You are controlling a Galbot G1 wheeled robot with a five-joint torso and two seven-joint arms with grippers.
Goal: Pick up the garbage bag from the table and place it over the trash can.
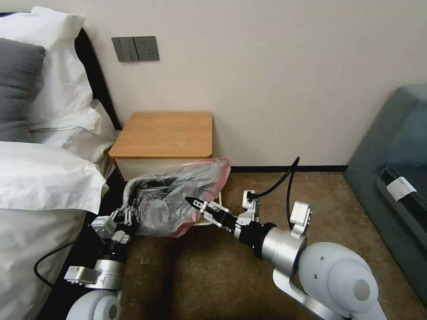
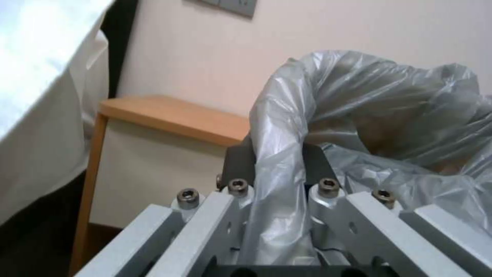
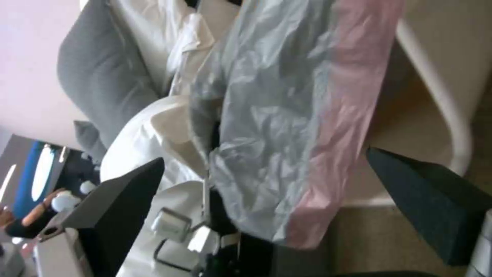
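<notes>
**Bag half over the bin, one corner free to slip**

The garbage bag (image 1: 178, 200) hangs in front of the table (image 1: 164, 133), off its top, draped over the trash can (image 1: 212, 208), of which little more than a strip of beige rim shows past the pink edge of the bag. My judgement is that the job is near its end but not secure: the plastic is thin and bunched, and a pull from one side could drag the pink rim back off the bin lip or tip the light bin toward the bed (image 1: 40, 186). A snag on a fingertip could also tear the film.

The left gripper (image 1: 127, 212), low beside the bed, is pinching a twisted fold of the bag between its fingers (image 2: 241, 165); the plastic runs straight down through them in the left wrist view. The right gripper (image 1: 201, 207) is spread wide, its dark fingers (image 3: 425, 200) standing either side of the bag's near wall, holding nothing; whether a tip touches the plastic I cannot tell.
</notes>
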